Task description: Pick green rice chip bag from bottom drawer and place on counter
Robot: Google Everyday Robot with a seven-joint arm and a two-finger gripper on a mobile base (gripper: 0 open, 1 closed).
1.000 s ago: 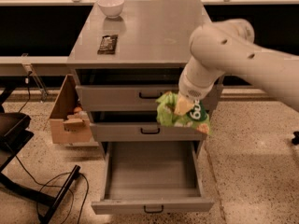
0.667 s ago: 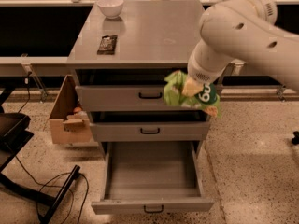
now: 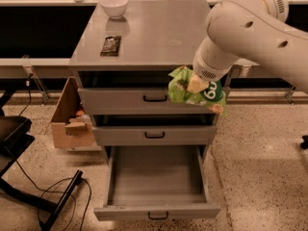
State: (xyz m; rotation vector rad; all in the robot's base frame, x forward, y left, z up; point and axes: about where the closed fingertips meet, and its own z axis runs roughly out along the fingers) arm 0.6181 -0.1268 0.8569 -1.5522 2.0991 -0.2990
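The green rice chip bag [image 3: 196, 90] hangs in the air in front of the top drawer, just below the counter's front edge, at the right side. My gripper [image 3: 196, 84] is shut on the bag from above, under the big white arm. The bottom drawer [image 3: 156, 186] is pulled wide open and looks empty inside. The counter [image 3: 159, 32] is the grey cabinet top, just behind and above the bag.
A white bowl [image 3: 114, 6] stands at the counter's back left. A flat dark packet [image 3: 110, 45] lies at the counter's left. A cardboard box [image 3: 72, 120] sits on the floor left of the cabinet. Black chair legs and cables [image 3: 43, 191] lie at lower left.
The arm has lifted the green bag upward, from in front of the middle drawer to in front of the top drawer, near the counter's edge.
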